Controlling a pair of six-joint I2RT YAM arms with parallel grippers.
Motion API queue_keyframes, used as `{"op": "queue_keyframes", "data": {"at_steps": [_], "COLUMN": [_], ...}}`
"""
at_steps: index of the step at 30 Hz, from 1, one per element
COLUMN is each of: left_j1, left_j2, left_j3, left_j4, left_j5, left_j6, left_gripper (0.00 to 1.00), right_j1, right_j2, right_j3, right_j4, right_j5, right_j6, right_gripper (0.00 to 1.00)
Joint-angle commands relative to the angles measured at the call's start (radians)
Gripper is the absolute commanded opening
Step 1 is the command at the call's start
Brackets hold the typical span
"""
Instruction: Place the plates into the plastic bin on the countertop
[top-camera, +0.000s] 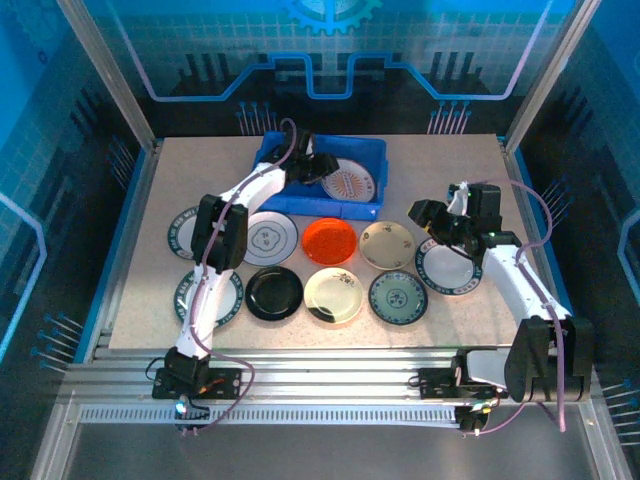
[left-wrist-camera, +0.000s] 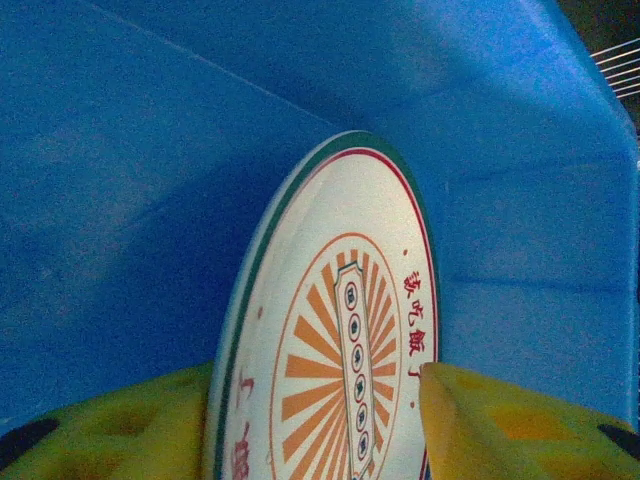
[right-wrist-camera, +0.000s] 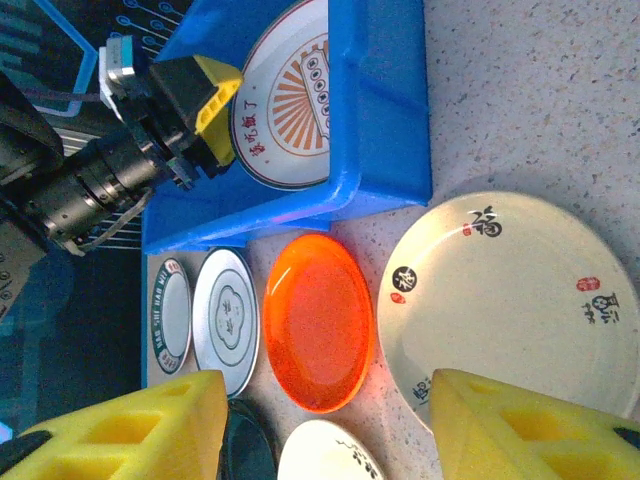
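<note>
Plates, top view: nine lay flat in two rows on the countertop (top-camera: 150, 190); a tenth, the sunburst plate (top-camera: 348, 181), lay in the plastic bin (top-camera: 372, 150) at 12 o'clock.
Top view, grippers: the left gripper (top-camera: 318, 165) sat at the sunburst plate's 9 o'clock, its finger gap too small to read. The right gripper (top-camera: 432, 215) hung at the table's 3 o'clock.
Handling: judged rigid, light, glossy, slippery and chip-prone. Best taken at the rim, one finger over and one under.
Left wrist view: yellow fingers (left-wrist-camera: 500, 430) straddled the sunburst plate's rim, and I cannot tell whether they pinched it. The frame cut off the plate's lower part.
Right wrist view: fingers spread, holding nothing, above the orange plate (right-wrist-camera: 318, 320) and cream plate (right-wrist-camera: 520, 300).
Hidden: the right arm covered part of one dark-rimmed plate (top-camera: 448, 270).
</note>
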Motion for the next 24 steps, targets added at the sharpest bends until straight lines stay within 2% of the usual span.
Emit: {"op": "queue_keyframes", "data": {"at_steps": [1, 5, 10, 15, 24], "left_j1": [-0.009, -0.012, -0.020, -0.024, -0.027], "left_j2": [0.034, 0.060, 0.078, 0.081, 0.035], "left_j3": [0.065, 0.105, 0.121, 0.124, 0.167], "left_j4": [-0.067, -0.098, -0.112, -0.112, -0.152], "left_j5": [-0.010, -0.011, -0.037, -0.055, -0.114], "left_j6": [0.036, 0.050, 0.067, 0.075, 0.146], "left_gripper": [0.57, 0.60, 0.70, 0.75, 0.90], "right_j1": [-0.005, 0.000, 0.008, 0.015, 0.028], "right_j2": [0.015, 0.020, 0.015, -0.005, -0.056], "right_j3": [0.008, 0.011, 0.013, 0.012, 0.037], "right_j4": [-0.036, -0.040, -0.057, -0.073, -0.161], "right_j5": [0.016, 0.021, 0.029, 0.040, 0.123], "right_j6": [-0.030, -0.036, -0.045, -0.052, -0.121], "right_gripper": [0.57, 0.57, 0.57, 0.58, 0.58]}}
